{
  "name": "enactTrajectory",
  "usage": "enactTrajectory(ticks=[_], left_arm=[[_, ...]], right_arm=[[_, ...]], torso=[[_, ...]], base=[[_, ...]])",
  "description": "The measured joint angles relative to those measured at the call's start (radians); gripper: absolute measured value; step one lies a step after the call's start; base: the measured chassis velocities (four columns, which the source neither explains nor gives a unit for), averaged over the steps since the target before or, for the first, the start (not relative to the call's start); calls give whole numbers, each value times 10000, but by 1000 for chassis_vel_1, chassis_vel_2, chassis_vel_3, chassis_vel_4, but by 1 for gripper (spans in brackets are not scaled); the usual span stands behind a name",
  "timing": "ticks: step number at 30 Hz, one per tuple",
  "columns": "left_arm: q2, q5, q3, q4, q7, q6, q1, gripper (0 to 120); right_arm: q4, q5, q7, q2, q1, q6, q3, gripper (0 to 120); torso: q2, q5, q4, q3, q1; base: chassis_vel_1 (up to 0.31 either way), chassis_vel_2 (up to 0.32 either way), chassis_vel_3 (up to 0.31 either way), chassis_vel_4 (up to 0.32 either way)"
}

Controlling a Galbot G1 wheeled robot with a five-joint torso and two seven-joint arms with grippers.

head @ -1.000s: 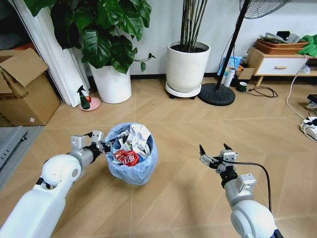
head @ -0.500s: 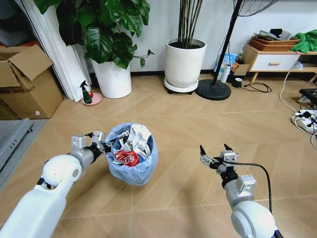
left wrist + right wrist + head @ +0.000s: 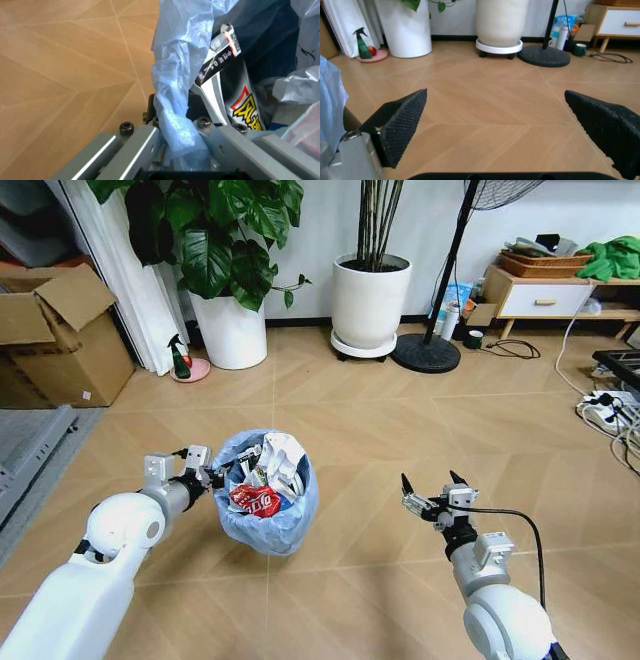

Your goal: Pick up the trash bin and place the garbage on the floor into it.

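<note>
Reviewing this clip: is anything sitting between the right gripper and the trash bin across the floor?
Nothing visible does. The right gripper hangs open over bare floor, and the stretch from it to the trash bin holds no object. The left gripper is shut on the bin's left rim, out of that path.

trash bin (image 3: 268,498) on floor (image 3: 400,430) left | garbage (image 3: 262,476) in it
</note>
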Motion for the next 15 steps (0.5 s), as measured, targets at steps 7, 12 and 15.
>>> enactTrajectory(ticks=[7,12,15], left_arm=[[8,-2,-21,-7,2,0,16,0],[-11,-1,-29,-7,3,0,16,0],[-12,0,-34,-6,3,0,14,0]], right_arm=[[4,-9,-1,29,3,7,-2,100],[4,-13,-4,29,-12,16,2,100],[3,-13,-5,28,-8,18,5,100]], torso=[[0,0,0,0,0],[0,-3,0,0,0],[0,2,-1,0,0]], base=[[144,-144,-142,146],[174,-164,-154,164],[170,-159,-173,159]])
